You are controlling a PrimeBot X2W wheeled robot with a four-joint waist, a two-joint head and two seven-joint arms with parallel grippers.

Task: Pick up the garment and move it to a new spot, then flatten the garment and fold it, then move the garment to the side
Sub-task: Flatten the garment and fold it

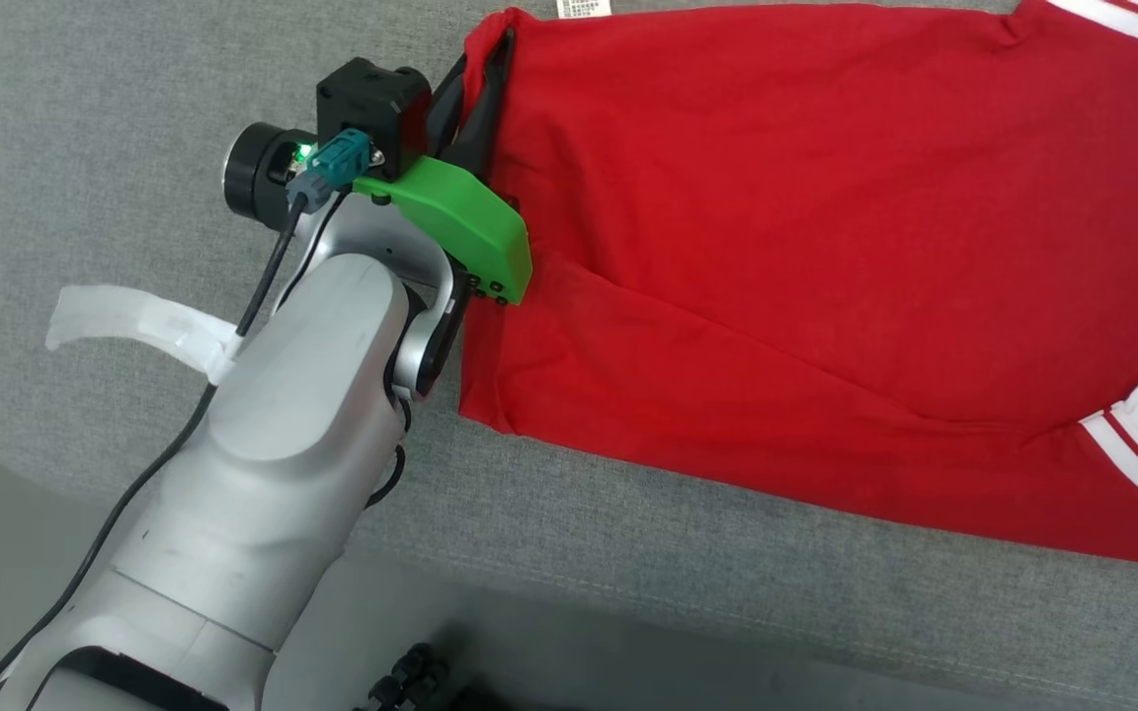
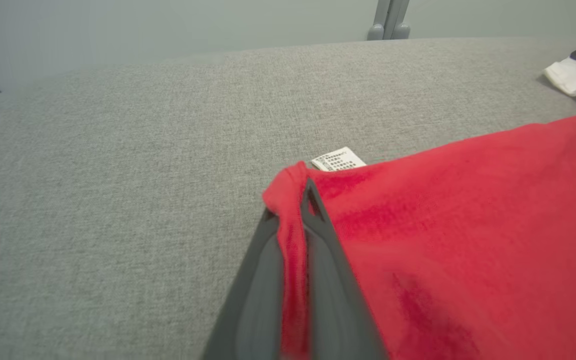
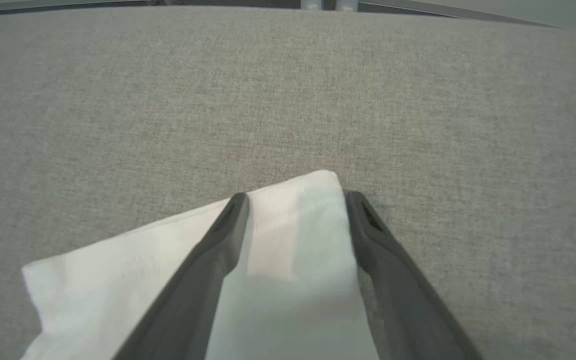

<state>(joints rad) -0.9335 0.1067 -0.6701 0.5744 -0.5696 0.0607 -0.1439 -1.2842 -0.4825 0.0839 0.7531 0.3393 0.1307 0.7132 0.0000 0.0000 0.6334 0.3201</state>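
Garment gripped at one end, folding not finished

The grey worktop (image 1: 85,99) is carrying the whole scene, and the red garment (image 1: 776,217) is lying spread across it, reaching from the middle of the head view to its right edge. The cloth is lying mostly flat, but long creases are running through the lower half. I judge that the first step, moving it to a new spot, is probably done. The flattening or an early fold seems to be in progress, and the final move to the side is not done yet.

The left gripper (image 1: 502,44) is clamping the red hem at the garment's left corner; in the left wrist view a strip of red cloth is sitting tightly between its two closed fingers. The right gripper (image 3: 295,200) is standing wide apart, its fingers straddling a corner of the white sleeve (image 3: 293,240) that is lying on the worktop, and it is not pinching it. A small white label (image 2: 339,160) is peeking out just beside the clamped corner.
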